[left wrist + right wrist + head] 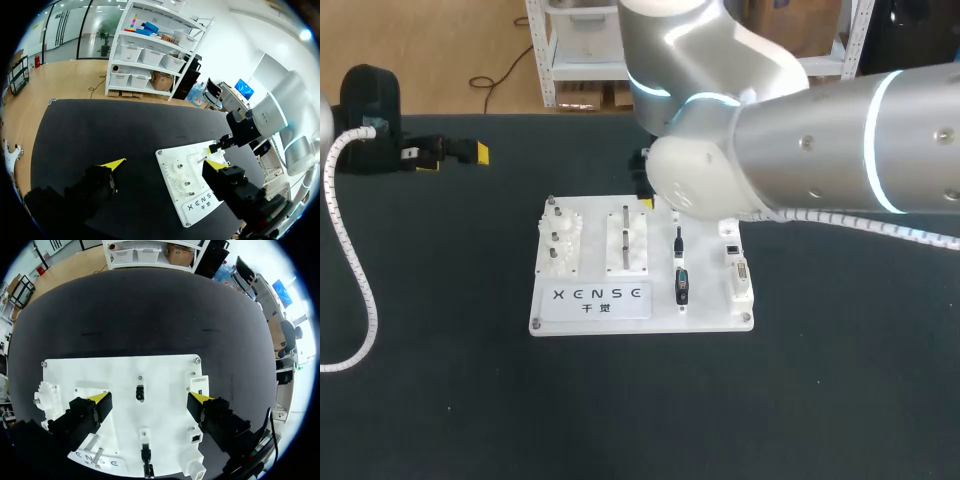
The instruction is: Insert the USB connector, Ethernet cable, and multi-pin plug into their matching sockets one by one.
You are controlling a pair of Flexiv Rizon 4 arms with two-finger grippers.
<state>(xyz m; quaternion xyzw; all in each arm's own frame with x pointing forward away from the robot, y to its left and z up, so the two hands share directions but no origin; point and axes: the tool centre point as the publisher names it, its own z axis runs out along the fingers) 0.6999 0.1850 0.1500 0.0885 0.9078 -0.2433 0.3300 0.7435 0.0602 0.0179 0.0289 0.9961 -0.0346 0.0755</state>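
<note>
The small plug and the bigger plug lie in one line on the white board, just beside the sockets at its right edge. The right tool hangs over the board with fingers spread wide and grasping nothing; the small plug lies under the gap. The right arm comes in from the right and bends over the board's far edge. The left tool is at the far left, released and empty, well apart from the board. The board sits near the middle of the counter, away from every edge.
</note>
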